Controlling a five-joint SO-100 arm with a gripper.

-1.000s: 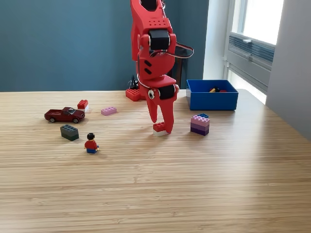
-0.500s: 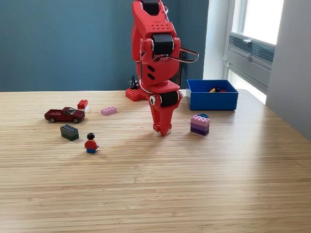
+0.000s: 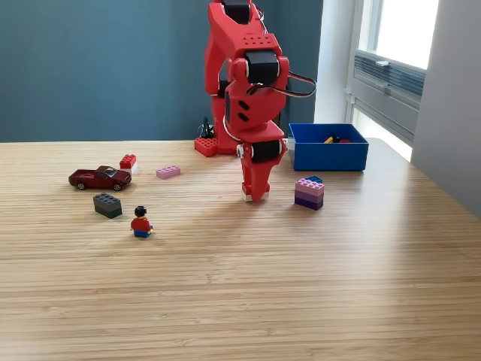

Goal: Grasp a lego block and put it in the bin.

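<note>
Exterior view: table (image 3: 248,301) scene, landmark the bin (image 3: 328,153).
Minifigure (image 3: 140,222): standing nearest, far to the view's left of the bin.
Gripper (image 3: 254,194): jaws now clamping a red-and-white lego block (image 3: 246,195), lifting slightly.
Change: the jaws were wide a second ago; the grasp seems done.
Bin: waiting behind, at the view's right.

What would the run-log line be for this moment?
phase: lift | tool: shut on red-and-white lego block, just off table | bin: exterior view's right, not reached
</note>
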